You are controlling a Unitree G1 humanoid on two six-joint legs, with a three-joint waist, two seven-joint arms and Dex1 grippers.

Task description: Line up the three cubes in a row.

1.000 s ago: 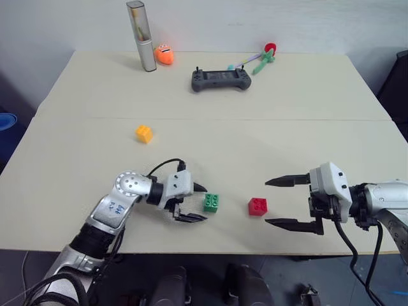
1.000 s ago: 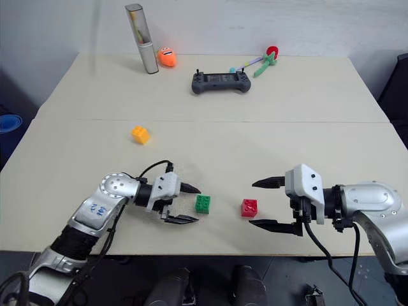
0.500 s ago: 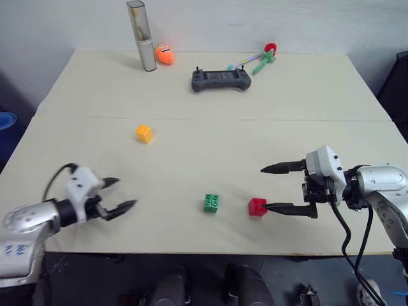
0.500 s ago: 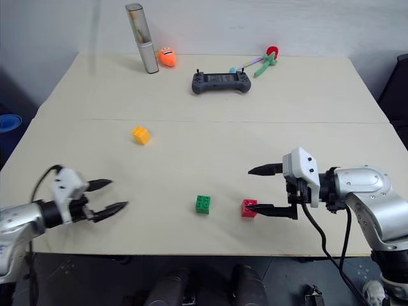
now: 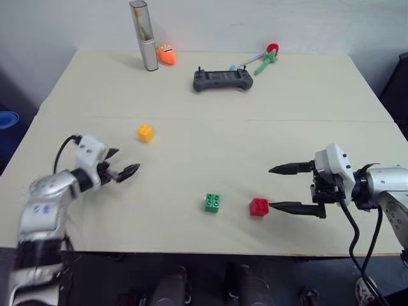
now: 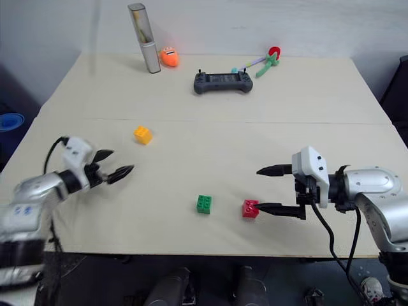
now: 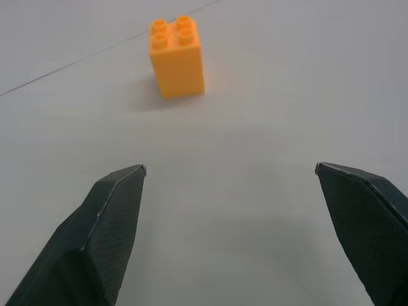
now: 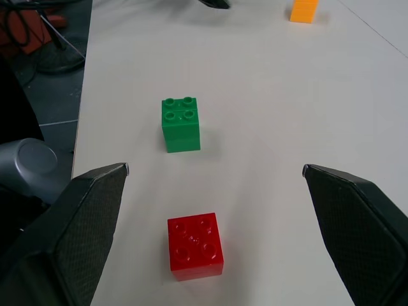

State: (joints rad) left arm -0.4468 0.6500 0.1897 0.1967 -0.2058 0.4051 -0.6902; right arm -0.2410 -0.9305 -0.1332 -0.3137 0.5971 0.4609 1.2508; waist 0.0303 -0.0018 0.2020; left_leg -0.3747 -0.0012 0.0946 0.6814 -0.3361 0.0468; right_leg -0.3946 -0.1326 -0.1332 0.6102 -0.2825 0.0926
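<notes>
Standing upright, studs up: three cubes (image 5: 212,203)

From my seat, the left gripper (image 5: 122,162) smears in the head view, so I can't read its fingertip outlines cleanly. In the right wrist view the yellow-orange cube (image 8: 303,10) is cut by the frame's edge, studs unseen, and a black finger (image 8: 215,3) of the other gripper is clipped there too. Beyond the table's (image 5: 210,137) left edge, a blue object (image 5: 6,119) is half cut off; I can't identify it. The contents of the clear-topped tube (image 5: 145,36) at the far edge are too small to tell.
</notes>
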